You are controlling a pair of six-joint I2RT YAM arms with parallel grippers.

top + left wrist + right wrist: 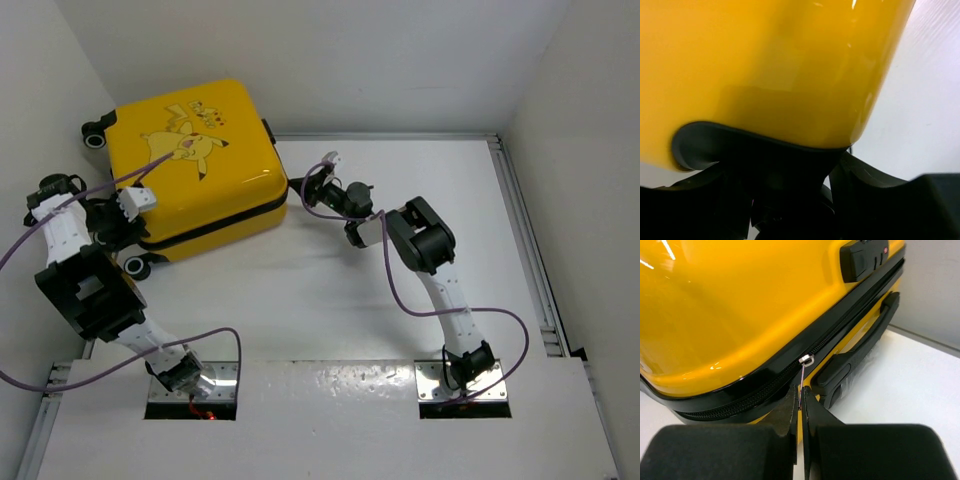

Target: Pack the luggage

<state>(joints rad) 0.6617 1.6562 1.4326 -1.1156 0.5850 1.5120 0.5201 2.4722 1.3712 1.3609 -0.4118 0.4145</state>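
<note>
plainly, the right gripper [801,399] is pinched all but closed on the thin metal zipper pull [802,377], its two black fingers meeting around the tab just below the slider [806,360]. that slider sits on the black zipper band [740,397] of the luggage [190,150], beside the side handle [860,347] and short of the combination lock [864,259]. the luggage lies flat at the far left of the table [420,300], printed face up, its two yellow shells brought together. the left gripper [135,205] is at the case's near left corner, close against the glossy shell. its wrist view is filled with the yellow shell and a black rim, and its fingers are about half open, most likely gripping something. by my reading, the filling and the closing of the lid are done, since the halves meet and no contents show. what is left is the zipping, and from these views i cannot tell how much of the band is already run shut. counted: one piece of luggage, two grippers, one zipper pull in view, one side handle, one lock, and two black wheels [95,133] showing from above.
</note>
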